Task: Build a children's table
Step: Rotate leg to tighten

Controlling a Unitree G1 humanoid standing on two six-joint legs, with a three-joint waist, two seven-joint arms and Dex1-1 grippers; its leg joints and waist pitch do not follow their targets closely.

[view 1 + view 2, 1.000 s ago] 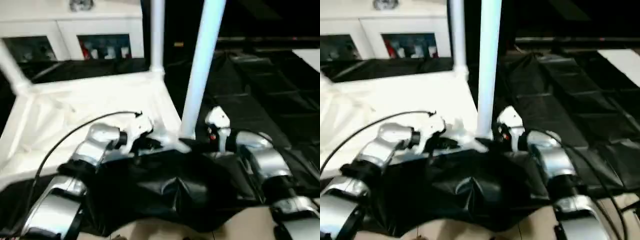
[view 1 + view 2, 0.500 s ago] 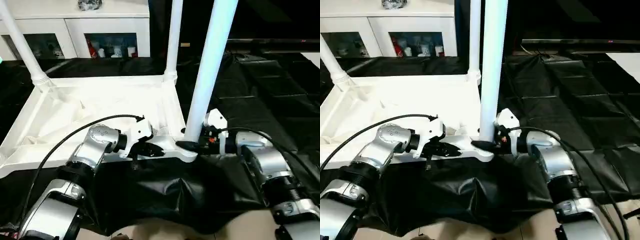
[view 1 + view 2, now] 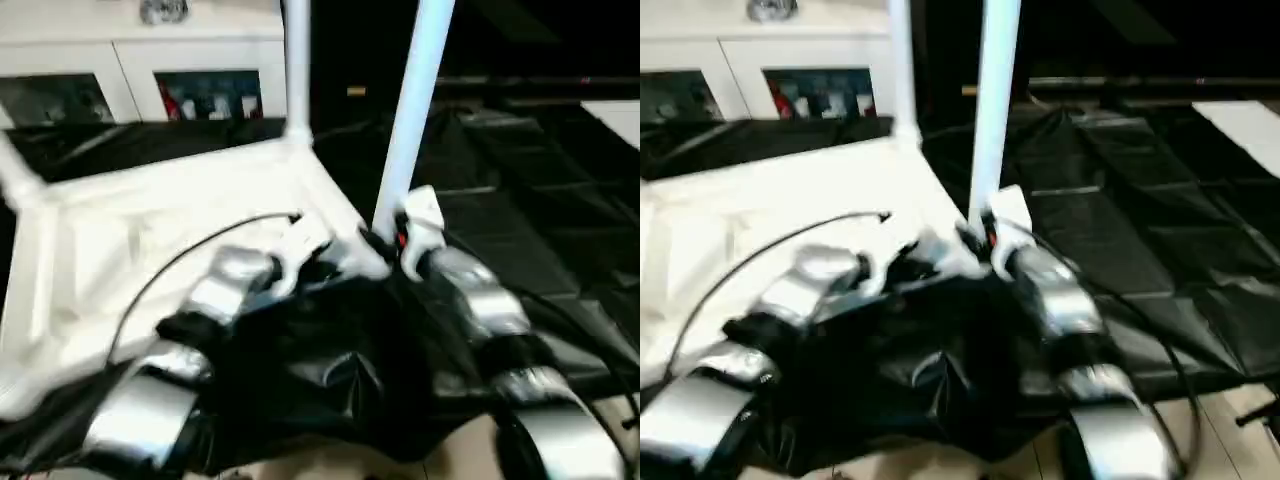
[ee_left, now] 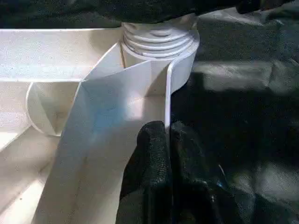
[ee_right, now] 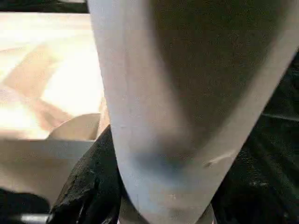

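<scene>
Seating the near-right leg (image 3: 410, 120) in the tabletop (image 3: 150, 240) corner socket: right gripper (image 3: 385, 245) fingers clamp its base, left gripper (image 4: 163, 154) fingers pinch the rim shut. Keep the leg vertical.

Black sheeting (image 3: 1110, 230) covers the work table, creased into folds. The tabletop (image 3: 150, 230) lies directly on it, underside up. Near the tabletop, bare pale floor (image 3: 1240, 420) shows past the sheeting's edge.
</scene>
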